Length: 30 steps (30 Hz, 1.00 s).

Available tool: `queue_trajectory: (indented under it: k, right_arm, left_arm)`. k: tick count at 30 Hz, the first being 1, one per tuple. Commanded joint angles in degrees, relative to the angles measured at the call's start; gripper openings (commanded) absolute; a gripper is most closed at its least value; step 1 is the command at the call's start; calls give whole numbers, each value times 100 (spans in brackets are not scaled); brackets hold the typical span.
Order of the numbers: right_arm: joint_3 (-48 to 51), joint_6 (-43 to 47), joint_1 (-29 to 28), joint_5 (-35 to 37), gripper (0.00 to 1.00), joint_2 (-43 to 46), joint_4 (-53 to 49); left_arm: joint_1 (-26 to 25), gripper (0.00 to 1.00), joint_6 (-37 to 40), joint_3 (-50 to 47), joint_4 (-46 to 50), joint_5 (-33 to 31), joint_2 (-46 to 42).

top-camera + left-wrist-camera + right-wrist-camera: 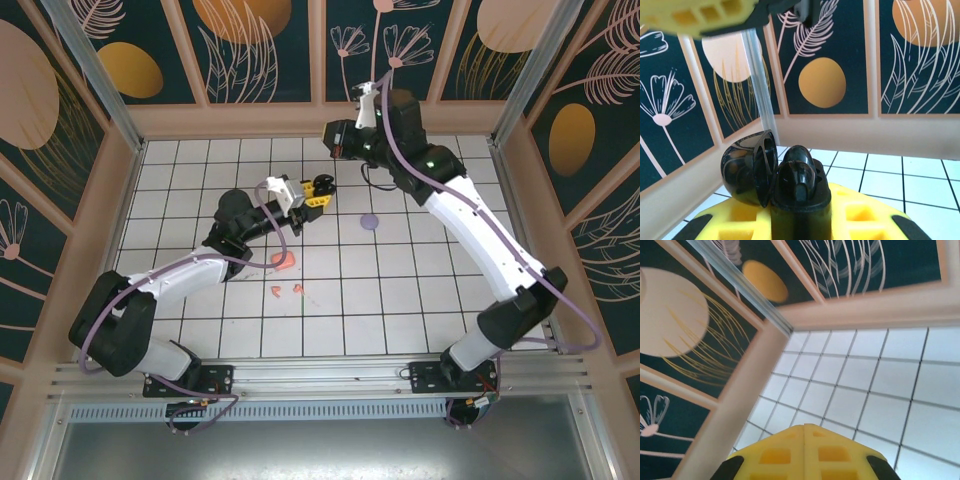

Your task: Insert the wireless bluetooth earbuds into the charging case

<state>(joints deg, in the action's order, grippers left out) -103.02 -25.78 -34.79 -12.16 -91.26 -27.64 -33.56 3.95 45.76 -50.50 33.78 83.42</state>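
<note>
Left wrist view is giving what overhead cannot: my left gripper (312, 190) is clamping the black charging case (775, 175), its lid (747, 167) hanging open at nine o'clock, interior too dark to read. My right gripper (805, 429) is resting closed, holding nothing. Overhead, salmon earbuds (277, 292) are lying on the bench (400, 300), six o'clock of the case.

Reaches the left arm (190, 275) forward and rightward, left claw (320, 187) pinched on an open black charging case (772, 175). Folds the right arm (480, 235) far forward, wrist turned leftward, right claw (806, 440) pressed shut, raised above the bench (200, 330).
</note>
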Motion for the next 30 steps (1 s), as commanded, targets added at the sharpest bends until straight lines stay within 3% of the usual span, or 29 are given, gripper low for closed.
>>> queue_trajectory:
  k: [1, 22, 30]
  right_arm:
    - [-453, 145, 68, -318, 0, -217, -806]
    - [251, 223, -113, -627, 0, -493, -1362]
    - [715, 120, -324, -561, 0, -97, -1490]
  left_arm:
    - [-28, 0, 231, 23, 154, 173, 43]
    - [-25, 0, 389, 324, 269, 158, 297]
    - [-28, 0, 340, 525, 334, -30, 490]
